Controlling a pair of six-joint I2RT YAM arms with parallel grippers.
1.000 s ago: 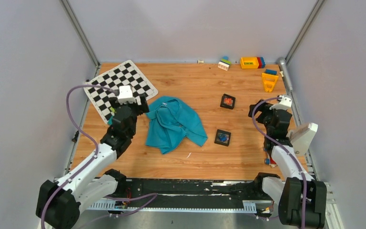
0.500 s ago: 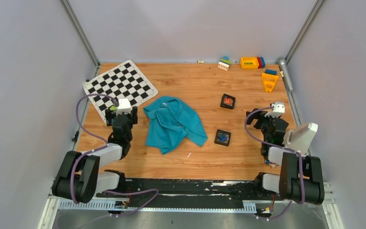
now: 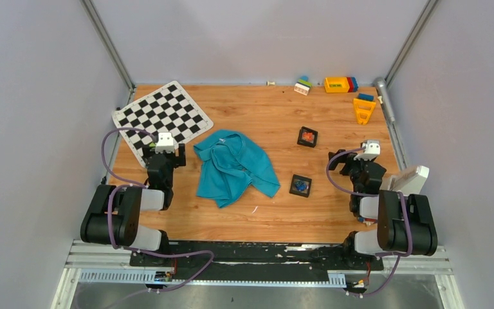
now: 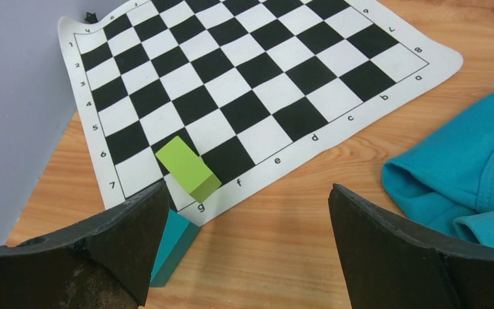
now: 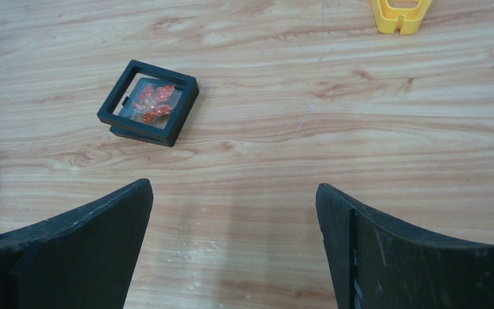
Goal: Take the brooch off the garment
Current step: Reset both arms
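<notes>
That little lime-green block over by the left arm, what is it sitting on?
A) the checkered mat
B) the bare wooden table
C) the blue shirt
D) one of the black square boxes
A: the left wrist view shows the green block lying on the checkered mat near its edge, apart from the garment.

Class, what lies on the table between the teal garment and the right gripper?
Between garment and right gripper sits a black box with something blue inside; the top view shows it.
</notes>
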